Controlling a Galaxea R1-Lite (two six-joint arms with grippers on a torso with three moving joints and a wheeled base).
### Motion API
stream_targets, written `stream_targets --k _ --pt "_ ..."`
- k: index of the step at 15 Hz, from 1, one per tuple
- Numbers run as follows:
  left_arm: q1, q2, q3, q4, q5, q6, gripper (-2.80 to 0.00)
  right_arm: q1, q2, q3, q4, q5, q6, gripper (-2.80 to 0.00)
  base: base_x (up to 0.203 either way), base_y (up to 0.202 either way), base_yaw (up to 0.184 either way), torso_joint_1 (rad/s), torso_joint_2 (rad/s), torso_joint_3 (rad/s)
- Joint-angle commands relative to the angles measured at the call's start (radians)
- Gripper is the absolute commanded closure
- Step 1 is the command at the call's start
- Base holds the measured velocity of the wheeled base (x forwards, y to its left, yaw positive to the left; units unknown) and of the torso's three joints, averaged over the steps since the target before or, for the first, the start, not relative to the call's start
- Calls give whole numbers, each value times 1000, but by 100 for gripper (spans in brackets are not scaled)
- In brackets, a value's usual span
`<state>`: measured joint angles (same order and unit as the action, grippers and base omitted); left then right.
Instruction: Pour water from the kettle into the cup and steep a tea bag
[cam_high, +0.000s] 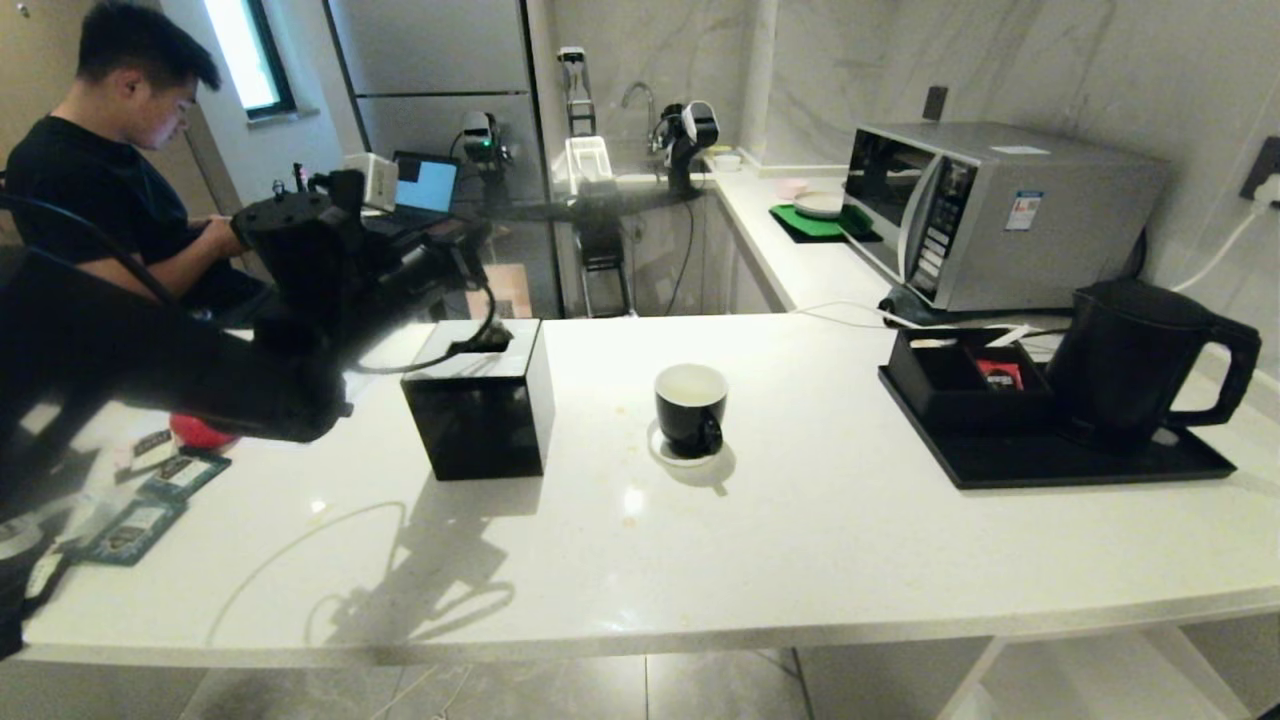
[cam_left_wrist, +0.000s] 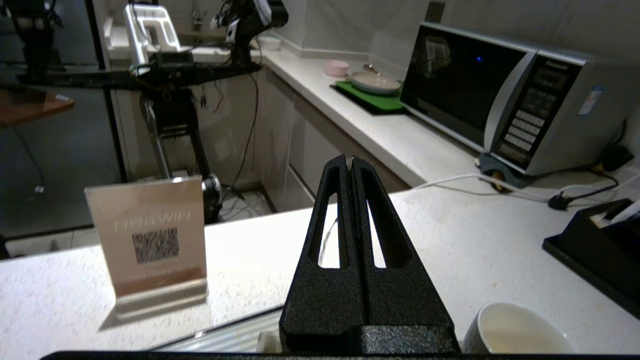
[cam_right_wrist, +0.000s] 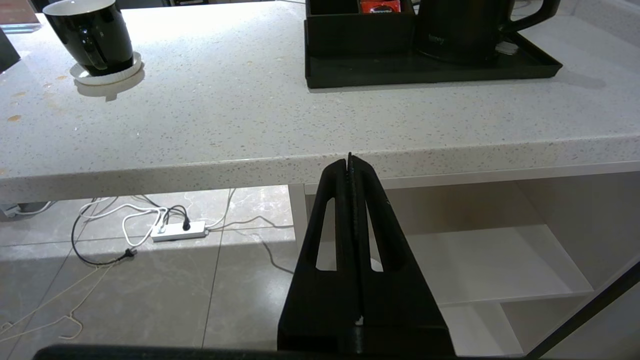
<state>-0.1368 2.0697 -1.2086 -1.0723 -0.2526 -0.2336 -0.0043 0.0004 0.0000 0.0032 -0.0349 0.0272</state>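
Note:
The cup (cam_high: 690, 405), a glossy black mug with a white inside, stands on a white coaster mid-counter; it also shows as the cup (cam_left_wrist: 520, 332) and the cup (cam_right_wrist: 92, 40). On a black tray at the right stands the matte black kettle (cam_high: 1130, 360), handle to the right. My left gripper (cam_high: 490, 338) hovers above the black tissue box, left of the cup. It is shut, left gripper (cam_left_wrist: 350, 160), with a pale sliver pinched at its tips and a thin white string (cam_left_wrist: 327, 235) hanging below; the tea bag's pouch is hidden. My right gripper (cam_right_wrist: 350, 160) is shut and empty, below the counter's front edge.
A black cube tissue box (cam_high: 480, 400) stands left of the cup. The black tray (cam_high: 1050, 455) also bears a box with a red packet (cam_high: 1000, 373). A microwave (cam_high: 990, 210) stands behind. Teal sachets (cam_high: 150, 490) lie far left. A QR sign (cam_left_wrist: 150, 240) stands on the counter. A person (cam_high: 120, 150) sits back left.

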Motion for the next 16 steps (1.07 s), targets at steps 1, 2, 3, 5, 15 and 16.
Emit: stream_targets --k 1,2,3,5,15,16 --pt "23 2 56 -10 -2 1 0 0 1 0 0 0 0 0 0 0 0 0 0 0" --pt "39 0 80 -15 -3 3 0 1 1 0 0 0 0 0 0 0 0 0 0 0" --pt "55 2 93 -42 -5 2 0 0 0 0 0 0 0 0 0 0 0 0 0 0" --pt "82 10 100 -69 -10 0 0 0 0 0 0 0 0 0 0 0 0 0 0 0" --pt "149 19 97 -74 -15 -1 0 1 0 0 0 0 0 0 0 0 0 0 0 0" --pt "163 17 96 -74 -16 -1 0 1 0 0 0 0 0 0 0 0 0 0 0 0"
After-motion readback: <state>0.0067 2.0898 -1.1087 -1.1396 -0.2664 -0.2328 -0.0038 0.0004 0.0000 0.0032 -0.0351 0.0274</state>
